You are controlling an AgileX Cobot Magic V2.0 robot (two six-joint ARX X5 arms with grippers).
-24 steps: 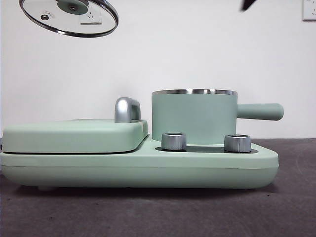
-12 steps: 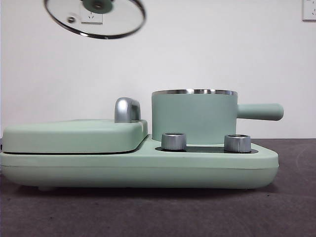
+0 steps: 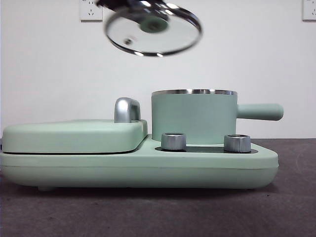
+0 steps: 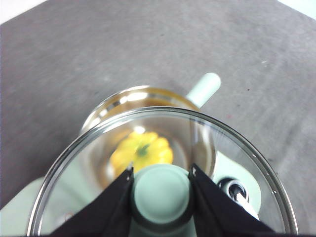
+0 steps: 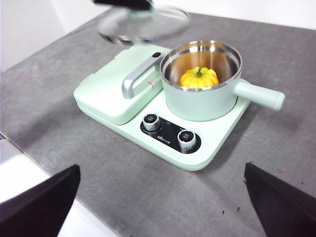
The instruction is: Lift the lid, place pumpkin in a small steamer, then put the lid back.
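Observation:
My left gripper (image 4: 161, 172) is shut on the mint-green knob (image 4: 161, 192) of the clear glass lid (image 3: 154, 30) and holds it tilted in the air, above and a little left of the small steamer (image 3: 194, 116). The lid also shows blurred in the right wrist view (image 5: 143, 22). The pumpkin (image 5: 199, 77) lies inside the steamer (image 5: 201, 84); through the glass it shows in the left wrist view (image 4: 141, 150). My right gripper (image 5: 163, 197) is open and empty, high above the table in front of the appliance.
The steamer stands on a mint-green appliance base (image 3: 138, 168) with two steel dials (image 3: 174, 141). A flat hinged griddle cover (image 3: 74, 134) with a steel handle (image 3: 126, 109) lies left of it. The steamer's side handle (image 3: 259, 111) points right. Grey tabletop (image 5: 296, 163) surrounds the appliance.
The left gripper has carried the lid to the right, from the upper left corner toward the space above the steamer, and slightly lower. My right gripper moved too; nothing else did.

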